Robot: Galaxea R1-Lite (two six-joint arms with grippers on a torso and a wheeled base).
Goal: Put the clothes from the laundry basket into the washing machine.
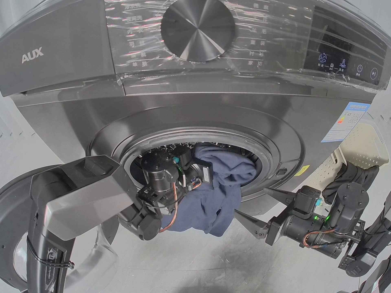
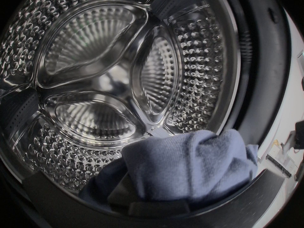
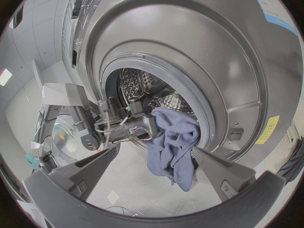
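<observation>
A dark blue garment [image 1: 220, 192] hangs over the lower rim of the washing machine's drum opening [image 1: 264, 151], part inside and part drooping down the front. My left gripper [image 2: 142, 197] is at the drum mouth, shut on this blue garment [image 2: 190, 165], which bunches over its fingers. The steel drum [image 2: 95, 79] behind it holds nothing else that I can see. My right gripper [image 1: 250, 201] stands open, low and to the right of the opening, just off the hanging cloth [image 3: 171, 149]. The cream laundry basket [image 1: 362, 147] stands at the far right with dark clothes [image 1: 350, 176] draped over its edge.
The machine's round door [image 1: 16, 224] is swung open at the left, beside my left arm. Above the opening are the control panel and big dial [image 1: 197, 27]. Pale floor [image 1: 203, 261] lies in front of the machine.
</observation>
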